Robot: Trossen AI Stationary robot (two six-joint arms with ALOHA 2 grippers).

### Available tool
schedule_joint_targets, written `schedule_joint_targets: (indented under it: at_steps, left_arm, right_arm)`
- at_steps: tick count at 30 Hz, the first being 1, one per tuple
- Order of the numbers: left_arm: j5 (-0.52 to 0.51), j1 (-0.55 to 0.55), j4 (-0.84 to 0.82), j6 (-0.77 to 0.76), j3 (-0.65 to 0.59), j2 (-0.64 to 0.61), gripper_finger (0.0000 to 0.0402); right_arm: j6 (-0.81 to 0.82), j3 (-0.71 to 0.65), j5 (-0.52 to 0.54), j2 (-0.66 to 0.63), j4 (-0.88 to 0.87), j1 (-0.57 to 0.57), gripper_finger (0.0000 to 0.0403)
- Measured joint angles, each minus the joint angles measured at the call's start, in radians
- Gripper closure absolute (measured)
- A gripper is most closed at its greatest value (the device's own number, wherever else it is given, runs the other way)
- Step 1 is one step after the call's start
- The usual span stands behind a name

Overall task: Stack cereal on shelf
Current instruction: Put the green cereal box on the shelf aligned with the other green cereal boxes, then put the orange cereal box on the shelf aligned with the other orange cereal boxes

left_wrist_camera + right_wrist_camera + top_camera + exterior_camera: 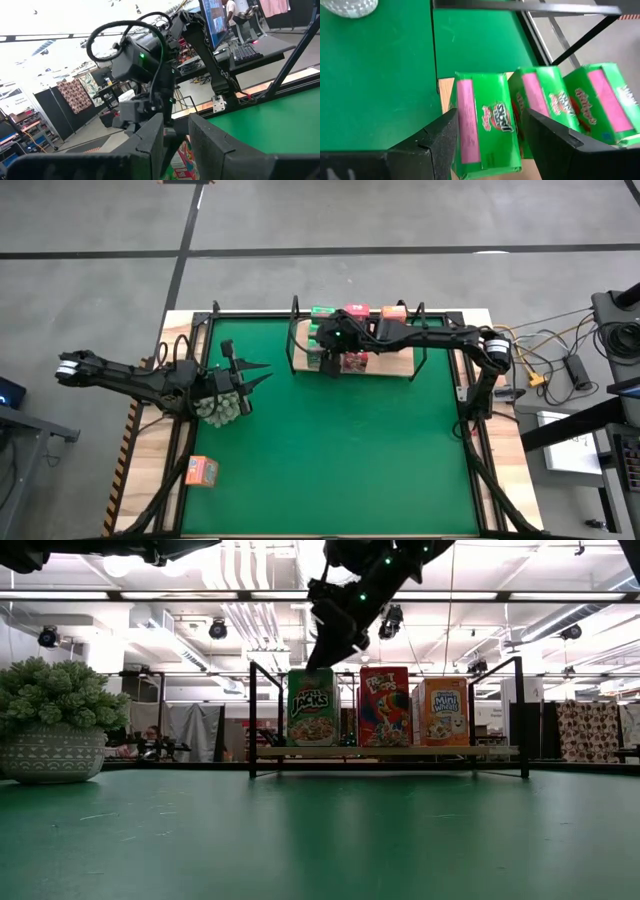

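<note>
Right end effector (487, 137) poised above shelf (390, 366), fingers wide, straddling front green cereal box (485, 122) without gripping. Risk: snagging box on withdrawal, toppling row. Left end effector (240, 380) narrow, waiting over worktop (340, 460).

The right arm reaches far out, and its right gripper (331, 352) points down with its fingers (437, 142) spread apart. The left arm is raised, left gripper (243, 377) pointing sideways.
</note>
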Motion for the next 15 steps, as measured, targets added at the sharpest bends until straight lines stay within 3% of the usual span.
schedule_joint_targets:
  at_steps: [15]
  left_arm:
    - [0.0,0.0,0.0,0.0,0.0,0.0,0.0326]
  right_arm:
    - [-0.016,0.077,0.001,-0.068,-0.024,0.077,0.0193]
